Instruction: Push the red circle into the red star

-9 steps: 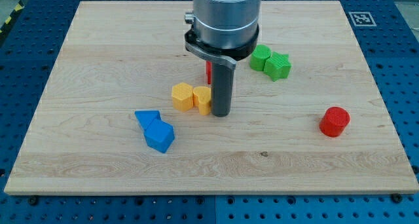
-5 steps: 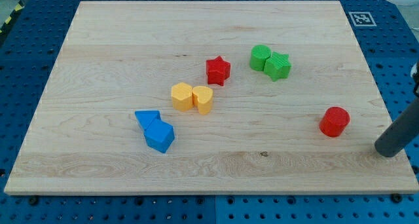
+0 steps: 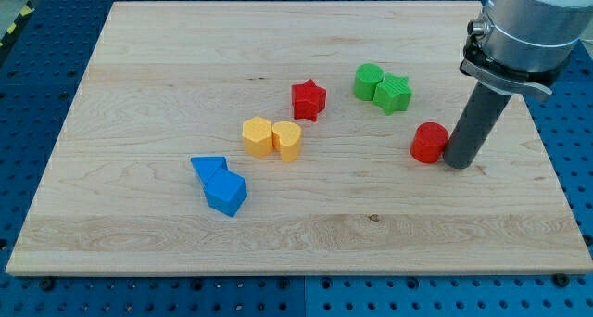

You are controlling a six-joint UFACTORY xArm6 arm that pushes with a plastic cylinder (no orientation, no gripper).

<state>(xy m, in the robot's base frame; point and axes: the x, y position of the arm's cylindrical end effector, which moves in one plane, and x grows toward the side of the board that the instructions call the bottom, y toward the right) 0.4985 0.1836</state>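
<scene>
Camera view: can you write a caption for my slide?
My tip touches the red circle on its right side, ready to push it left toward the red star on the wooden board.

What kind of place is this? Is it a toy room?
Probably a robot lab, not a toy room: a wooden board lies on a blue bench with rows of holes, and my tip touches the red circle.

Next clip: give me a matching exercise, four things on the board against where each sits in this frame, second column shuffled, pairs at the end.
Things:
1. red circle
2. red star
3. blue blocks
4. green blocks

Places:
A. lowest and farthest to the view's left
B. right against my tip, on its left
C. near the board's middle, up and right of the yellow blocks
D. closest to the view's top

Pairs: 1-B, 2-C, 3-A, 4-D
</scene>
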